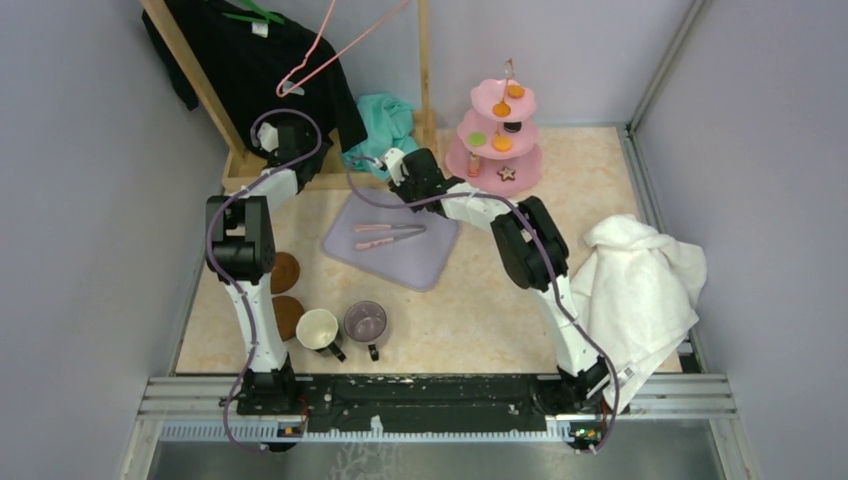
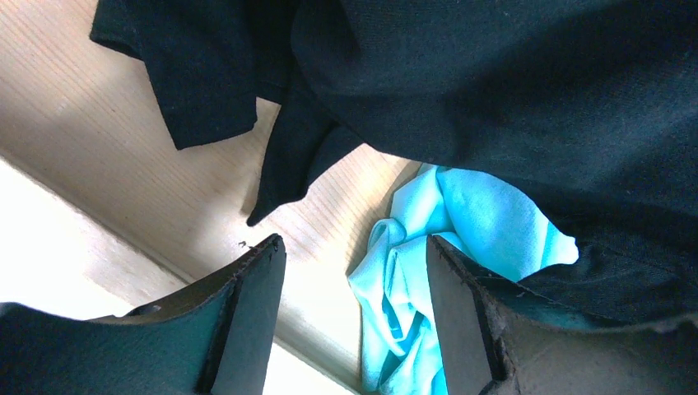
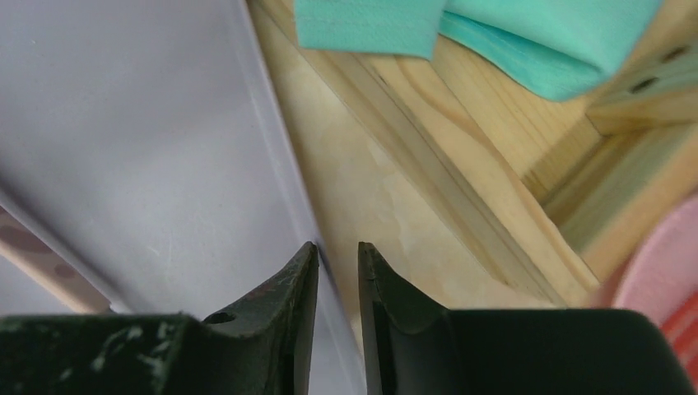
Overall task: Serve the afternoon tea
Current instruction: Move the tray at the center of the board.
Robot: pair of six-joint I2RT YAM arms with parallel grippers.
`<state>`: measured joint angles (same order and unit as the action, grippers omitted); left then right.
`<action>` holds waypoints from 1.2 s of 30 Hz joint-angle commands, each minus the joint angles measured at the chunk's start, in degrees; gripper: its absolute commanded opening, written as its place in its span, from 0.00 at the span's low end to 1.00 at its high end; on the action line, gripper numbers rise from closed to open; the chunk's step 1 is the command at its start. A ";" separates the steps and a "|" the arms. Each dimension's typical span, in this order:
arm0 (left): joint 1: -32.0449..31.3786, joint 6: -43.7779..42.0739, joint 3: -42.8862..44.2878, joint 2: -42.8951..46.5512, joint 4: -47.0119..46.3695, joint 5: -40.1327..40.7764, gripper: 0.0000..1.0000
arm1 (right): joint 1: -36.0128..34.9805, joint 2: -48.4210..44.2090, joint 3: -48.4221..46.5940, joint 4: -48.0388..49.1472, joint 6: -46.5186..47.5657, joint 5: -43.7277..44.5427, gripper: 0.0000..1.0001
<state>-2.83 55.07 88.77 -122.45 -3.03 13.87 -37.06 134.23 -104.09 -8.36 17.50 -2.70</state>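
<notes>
Left arm is stretched to the far left corner. In its wrist view I see the left gripper (image 2: 354, 247) released, fingers well apart, nothing between them. It sits under a black garment (image 2: 494, 82), with the teal cloth (image 2: 461, 222) beyond the fingers.

Right arm reaches across to the far edge of the lavender tray (image 1: 420, 265). The right gripper (image 3: 337, 247) shows only a thin slit between its fingers, right at the tray rim. It is not clenched on the rim but free of it. Pink tongs (image 1: 388, 235) lie on the tray.

The stand (image 1: 525, 160) is at the far side of the worktop (image 1: 600, 170), just right of the wooden rack (image 1: 424, 60). The sweets (image 1: 502, 143) are on its tiers: orange ones up top, green, black and orange in the middle, the star cookie (image 1: 507, 173) on the bottom.

The cream mug (image 1: 318, 328) and purple mug (image 1: 365, 322) stand side by side near the arm bases, both off the coasters (image 1: 283, 272). The two coasters lie just left of the cream mug, beside the left arm.

The towel (image 1: 640, 290) is heaped at the right edge.
</notes>
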 commanded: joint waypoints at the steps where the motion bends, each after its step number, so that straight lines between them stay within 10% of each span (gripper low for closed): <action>1: 0.17 0.98 0.12 2.14 -1.46 -0.68 0.69 | -0.54 -11.33 1.92 4.35 -0.47 7.64 0.25; 17: 0.10 2.49 1.02 0.25 -2.08 -0.77 0.69 | -0.73 -31.53 25.99 -16.67 -30.76 15.47 0.23; 36: 0.08 2.81 -0.73 0.22 -2.77 -1.04 0.69 | -1.98 -23.36 26.23 -21.71 -40.49 8.24 0.26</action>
<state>-2.81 57.43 88.47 -122.48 -4.21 13.23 -38.59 109.75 -75.50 -30.52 -20.88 6.46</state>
